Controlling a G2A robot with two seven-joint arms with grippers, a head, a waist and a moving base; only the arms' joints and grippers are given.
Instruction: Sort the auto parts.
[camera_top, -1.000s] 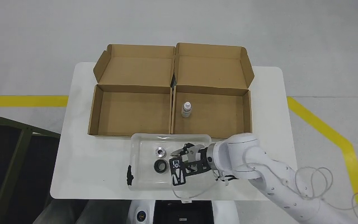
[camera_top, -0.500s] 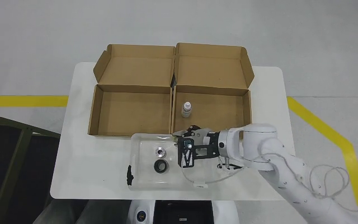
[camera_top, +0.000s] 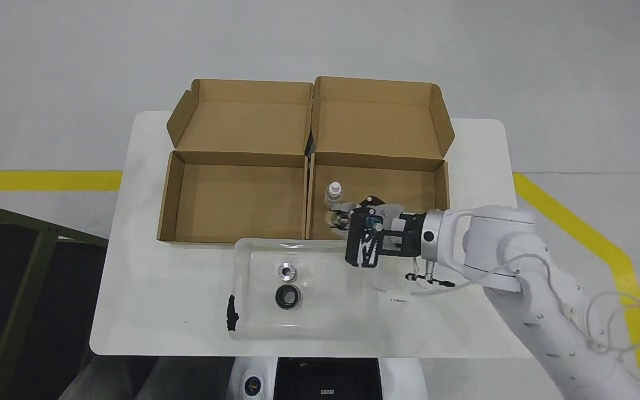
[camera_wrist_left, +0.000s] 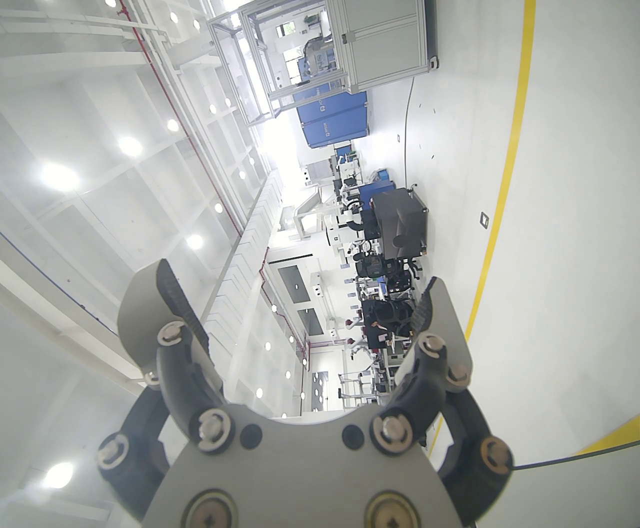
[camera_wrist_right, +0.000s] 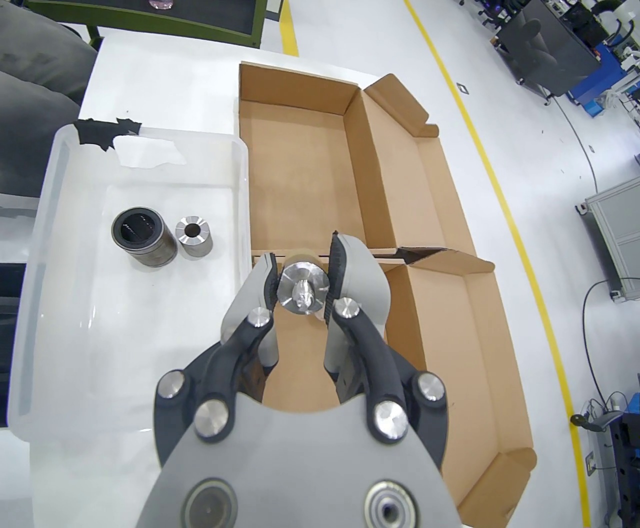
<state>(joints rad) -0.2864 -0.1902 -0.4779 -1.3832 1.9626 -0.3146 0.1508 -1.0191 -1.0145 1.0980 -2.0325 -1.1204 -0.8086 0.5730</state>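
- Silver cylindrical part (camera_wrist_right: 303, 292): clamped between right gripper (camera_wrist_right: 303, 267) jaws, above near-left corner of right cardboard box (camera_top: 441, 200), mid-table (camera_top: 480, 310).
- Left gripper (camera_wrist_left: 300, 300): jaws wide apart, empty.
- Black bearing (camera_top: 288, 296) and steel bushing (camera_top: 287, 271): in clear tray (camera_top: 240, 300) at table's near edge.

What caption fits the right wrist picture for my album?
The right hand holds a shiny metal part over the cardboard boxes.

A factory hall with yellow floor lines (camera_top: 60, 180) and blue machines (camera_wrist_left: 332, 117).
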